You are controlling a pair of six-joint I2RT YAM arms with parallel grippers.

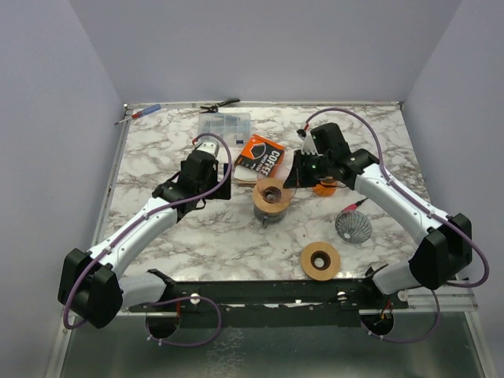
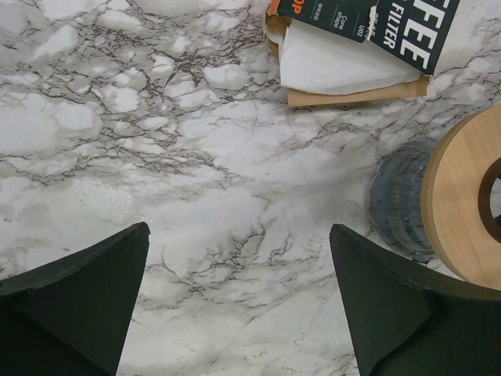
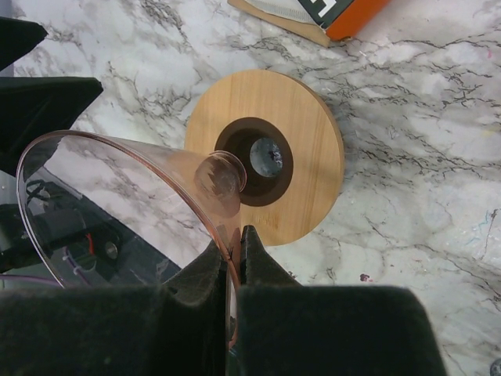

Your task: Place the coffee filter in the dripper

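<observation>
One clear dripper (image 3: 141,164) rim-pinched in right claw (image 3: 235,244), left claw (image 2: 239,235) spread open, filter pack (image 2: 344,63) just ahead

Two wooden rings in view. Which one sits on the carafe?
The centre ring, by the filter box, sits on the glass carafe. The other ring lies flat on the table, toward the near edge.

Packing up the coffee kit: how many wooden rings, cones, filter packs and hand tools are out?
Wooden rings: 2
Cones: 2, clear cone and wire cone
Filter packs: 1
Hand tools: 2, screwdriver and pliers
Total: 7
</observation>
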